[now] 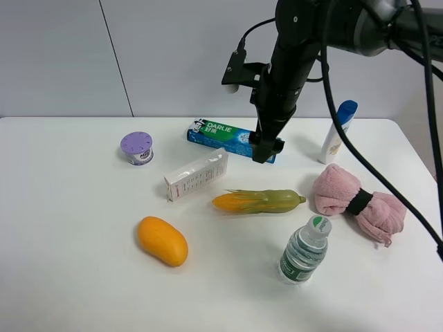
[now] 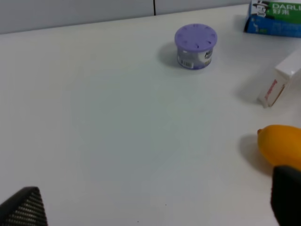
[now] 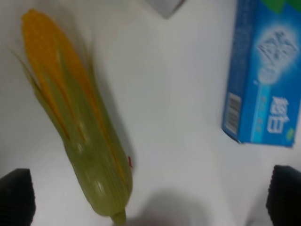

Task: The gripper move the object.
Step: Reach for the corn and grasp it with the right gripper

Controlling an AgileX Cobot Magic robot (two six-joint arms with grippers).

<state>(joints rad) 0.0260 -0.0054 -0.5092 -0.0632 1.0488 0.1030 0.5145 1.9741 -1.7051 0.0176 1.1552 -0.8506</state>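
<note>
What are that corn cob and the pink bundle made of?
The corn cob looks like moulded plastic or rubber: smooth, faintly glossy husk. The pink bundle looks like soft terry cloth: fuzzy, matte, cinched by a black band.

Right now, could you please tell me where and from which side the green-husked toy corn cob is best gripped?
Grip the yellow-and-green toy corn cob across its thick middle, coming straight down from above. It lies flat on the white table, so the jaws can close on its two long sides; the tapered ends would probably slip. The black right gripper hangs open above it.
</note>
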